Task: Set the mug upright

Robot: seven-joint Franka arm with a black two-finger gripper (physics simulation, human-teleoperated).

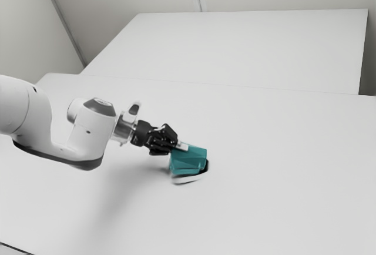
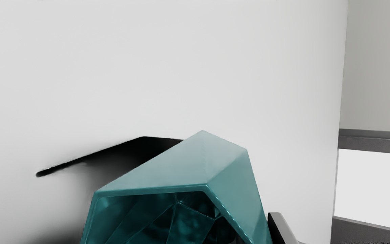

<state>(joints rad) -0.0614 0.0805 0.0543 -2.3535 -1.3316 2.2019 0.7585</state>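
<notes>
"Jaws: how far apart, on that gripper?"

"Can't tell, but they're gripping the mug's edge. In the exterior view they're at the teal mug, by its upper edge on the exterior view's left, over the table."

"And the wrist view?"

"Mug's tipped, not upright, its open mouth (all facets inside) turned toward the gripper."
</notes>
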